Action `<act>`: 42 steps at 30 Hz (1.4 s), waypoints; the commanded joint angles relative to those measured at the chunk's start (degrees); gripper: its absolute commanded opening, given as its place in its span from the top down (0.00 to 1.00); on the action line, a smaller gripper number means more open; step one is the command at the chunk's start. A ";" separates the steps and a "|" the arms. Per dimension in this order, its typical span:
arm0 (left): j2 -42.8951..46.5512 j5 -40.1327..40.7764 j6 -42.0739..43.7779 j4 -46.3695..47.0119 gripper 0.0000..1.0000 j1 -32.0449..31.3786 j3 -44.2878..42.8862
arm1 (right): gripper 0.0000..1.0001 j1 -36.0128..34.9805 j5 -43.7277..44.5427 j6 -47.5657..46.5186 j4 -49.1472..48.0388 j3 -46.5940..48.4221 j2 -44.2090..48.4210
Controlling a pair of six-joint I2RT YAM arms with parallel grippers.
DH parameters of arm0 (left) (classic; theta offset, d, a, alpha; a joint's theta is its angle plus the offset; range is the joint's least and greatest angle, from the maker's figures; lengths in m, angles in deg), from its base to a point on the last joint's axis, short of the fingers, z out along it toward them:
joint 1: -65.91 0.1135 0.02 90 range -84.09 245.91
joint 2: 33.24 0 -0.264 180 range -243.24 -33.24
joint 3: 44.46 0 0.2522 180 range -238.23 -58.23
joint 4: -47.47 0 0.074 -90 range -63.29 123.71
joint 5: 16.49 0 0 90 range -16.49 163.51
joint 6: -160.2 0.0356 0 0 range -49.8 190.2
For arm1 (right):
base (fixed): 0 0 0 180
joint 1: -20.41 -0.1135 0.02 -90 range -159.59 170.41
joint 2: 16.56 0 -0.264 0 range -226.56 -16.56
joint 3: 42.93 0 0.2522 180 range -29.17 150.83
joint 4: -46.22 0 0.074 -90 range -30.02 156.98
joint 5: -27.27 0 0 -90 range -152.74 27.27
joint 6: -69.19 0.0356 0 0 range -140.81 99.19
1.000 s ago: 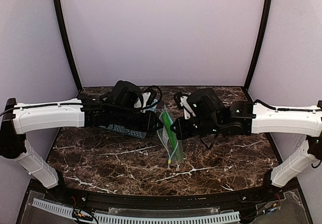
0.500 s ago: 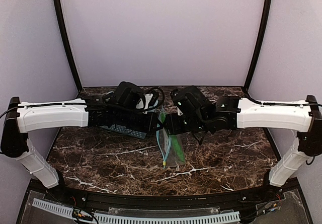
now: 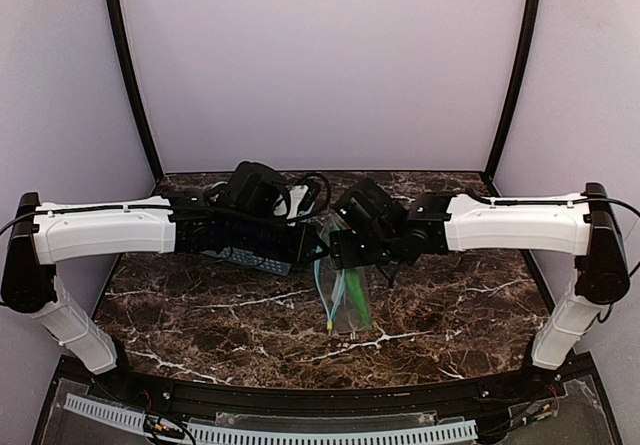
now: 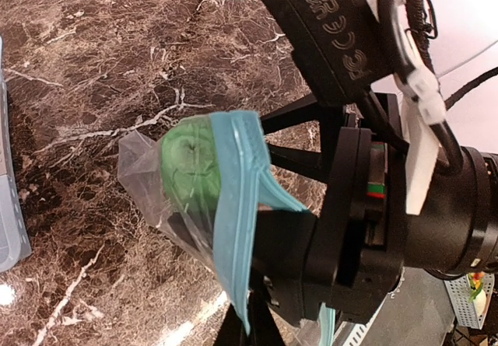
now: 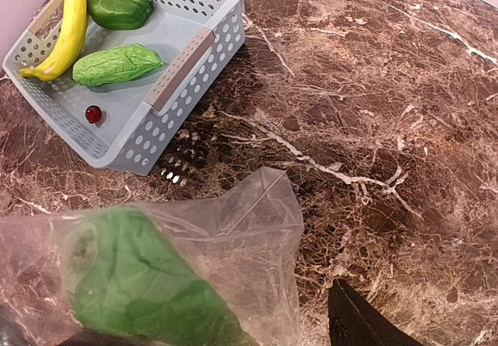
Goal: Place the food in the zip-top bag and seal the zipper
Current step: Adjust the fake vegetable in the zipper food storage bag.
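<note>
The zip-top bag (image 3: 342, 300) hangs above the table between the two arms, with one green cucumber-like piece of food (image 4: 187, 167) inside it. My left gripper (image 4: 250, 324) is shut on the light-blue zipper (image 4: 233, 198) at its upper end. My right gripper (image 5: 218, 334) is open, and one black finger (image 5: 358, 319) stands apart from the bag's clear corner (image 5: 264, 221). More food lies in the basket: a banana (image 5: 66, 27), a bell pepper (image 5: 118, 2) and another cucumber-like piece (image 5: 117, 64).
The light-blue slotted basket (image 5: 183, 66) sits at the back left of the marble table, partly under my left arm (image 3: 240, 235). A small red thing (image 5: 93, 113) also lies in it. The right gripper's black body (image 4: 366, 206) is close against the bag.
My right arm has moved left towards the left gripper and its jaws have opened off the bag. The left gripper has shut on the zipper. The bag has swung slightly.
</note>
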 commanded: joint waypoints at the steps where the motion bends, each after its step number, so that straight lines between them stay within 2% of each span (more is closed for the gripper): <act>1: 1.92 -0.69 0.88 1.30 0.99 -0.28 -0.50 | 0.26 2.37 -2.14 1.02 -0.21 -1.75 -1.00; 5: 2.42 -0.38 0.50 1.64 0.99 -0.26 -0.53 | 0.25 3.54 -5.01 0.79 -1.89 -3.06 -1.86; 9: 2.17 0.80 -0.96 0.44 0.99 0.50 -0.25 | 0.18 3.59 -8.21 -1.55 -3.23 -2.66 -0.94; 12: 1.59 -0.01 -4.18 0.10 0.99 2.40 1.90 | 0.14 3.49 -13.08 -3.93 -5.73 -3.38 2.61; 17: 2.27 -1.65 -7.99 5.88 0.99 4.35 5.84 | 0.12 2.93 -18.44 -5.25 -8.77 -6.86 9.50; 20: 1.92 -2.68 -8.10 7.02 0.99 4.37 5.86 | 0.17 2.79 -17.18 -4.83 -9.31 -8.86 10.65; 25: 1.33 -4.55 -8.49 8.99 0.99 4.40 5.90 | 0.25 2.70 -16.71 -5.41 -8.23 -7.44 7.51; 31: 1.84 -4.76 -8.42 8.49 0.99 4.42 5.78 | 0.16 0.63 -16.47 -7.22 -8.81 -2.81 5.49; 42: 3.43 -3.65 -7.19 7.67 0.99 4.43 5.86 | 0.16 0.47 -9.36 -3.46 -6.91 -0.93 9.71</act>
